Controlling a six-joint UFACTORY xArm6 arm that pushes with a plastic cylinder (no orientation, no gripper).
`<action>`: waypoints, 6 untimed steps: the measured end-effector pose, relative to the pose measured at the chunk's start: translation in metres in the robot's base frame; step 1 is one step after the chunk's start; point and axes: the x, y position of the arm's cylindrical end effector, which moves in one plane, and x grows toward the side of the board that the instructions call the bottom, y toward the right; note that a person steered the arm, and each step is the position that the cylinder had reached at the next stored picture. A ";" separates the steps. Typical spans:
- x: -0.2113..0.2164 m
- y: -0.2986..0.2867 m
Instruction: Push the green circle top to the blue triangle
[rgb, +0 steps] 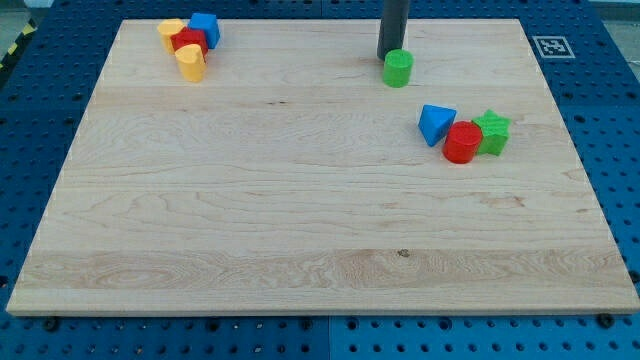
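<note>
The green circle (398, 68) stands on the wooden board near the view's top, right of centre. My tip (389, 57) is at the circle's upper left edge, touching or nearly touching it. The blue triangle (435, 123) lies lower and to the right of the circle, about a block's width of bare board between them. A red cylinder (462, 142) touches the triangle's lower right side.
A green star block (492, 132) sits against the red cylinder's right. At the view's top left is a cluster: a blue block (205, 28), a red block (188, 41) and two yellow blocks (190, 62). The board (300, 220) has a blue pegboard around it.
</note>
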 end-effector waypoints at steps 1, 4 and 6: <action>0.010 0.000; 0.046 0.000; 0.079 0.000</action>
